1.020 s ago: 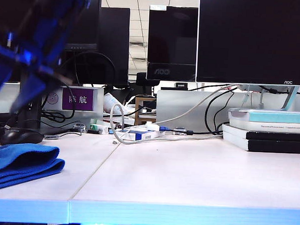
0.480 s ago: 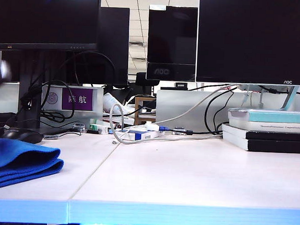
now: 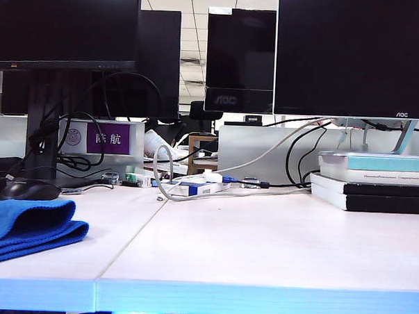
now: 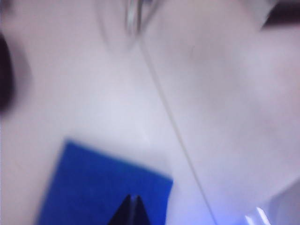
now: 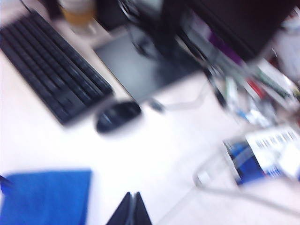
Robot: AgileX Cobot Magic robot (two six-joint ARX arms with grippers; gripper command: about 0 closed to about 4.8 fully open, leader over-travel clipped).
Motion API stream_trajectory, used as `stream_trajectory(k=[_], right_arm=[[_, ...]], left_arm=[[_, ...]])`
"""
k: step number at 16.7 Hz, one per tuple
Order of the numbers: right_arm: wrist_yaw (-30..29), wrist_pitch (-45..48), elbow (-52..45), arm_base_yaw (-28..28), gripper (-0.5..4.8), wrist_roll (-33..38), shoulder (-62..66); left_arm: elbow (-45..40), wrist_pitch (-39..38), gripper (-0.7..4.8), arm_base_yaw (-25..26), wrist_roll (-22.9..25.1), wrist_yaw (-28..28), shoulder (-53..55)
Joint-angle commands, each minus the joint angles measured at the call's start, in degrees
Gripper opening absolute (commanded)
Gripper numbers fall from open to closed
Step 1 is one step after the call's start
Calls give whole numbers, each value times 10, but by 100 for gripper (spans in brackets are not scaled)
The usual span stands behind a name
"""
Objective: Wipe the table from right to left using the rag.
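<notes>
A: Where is the rag [image 3: 27,227]?

B: It lies folded in thick blue layers on the table [image 3: 261,243], at the far left of the exterior view, close to the front edge. Neither gripper shows in that view.

A: And seen from the arms?

B: In the left wrist view the left gripper [image 4: 131,208] hangs above the rag [image 4: 103,187], its two dark tips pressed together into a single point with nothing between them. The cloth's corner sits just beside those tips, and the thin seam [image 4: 173,126] in the table runs past on the far side of that corner. That picture is blurred, so whether the tips touch the cloth I cannot tell.

A: The right gripper?

B: The right gripper [image 5: 132,206] is also pinched closed and empty, the tips meeting in a narrow wedge. The rag [image 5: 44,197] lies off to one side of it, apart from the tips, with bare table in between.

A: What else is near that gripper?

B: Beyond it, a black mouse [image 5: 118,116] rests on the table, and past the mouse a black keyboard [image 5: 51,70]. A pale cable [image 5: 220,187] loops on the table on the side of the gripper away from the rag, near a blue and white box [image 5: 255,161]. All of it is smeared by blur.

A: And from the exterior view?

B: The mouse [image 3: 28,189] sits just behind the rag. A stack of books [image 3: 372,181] is well apart at the right, under dark monitors [image 3: 353,55].
</notes>
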Motion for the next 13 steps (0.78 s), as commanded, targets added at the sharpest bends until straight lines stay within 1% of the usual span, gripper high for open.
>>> stream_trajectory(k=[1,2,3,4,6,8,10,12,13], right_arm=[[-2,-35,3,-8,-5,-3,-25],[-1,-49,3,-9,-5,-3,-33],[-1,-85,3,-8,-5,-2,-70],[-1,-91,3,-7,-5,-2,-83],[-1,-99,3,-7,-6,-2,-122],[-1,-101,3,-7,-6,8,-157],[1,-101,3,-7,-6,13,-192],[-2,-106,3,-7,-6,14,-221],[4,-121,2,-7,-5,12,-244]], left_arm=[[52,11,-5,0,-2,-47,-47],[77,14,-5,0,-13,-88,-69],[114,40,-5,0,-25,-158,-122],[118,62,-5,0,-28,-166,-144],[118,105,-5,0,-60,-181,-193],[118,125,-5,0,-79,-188,-238],[118,118,-5,0,-88,-188,-283],[118,85,-5,0,-94,-188,-332],[117,57,-5,0,-94,-197,-368]])
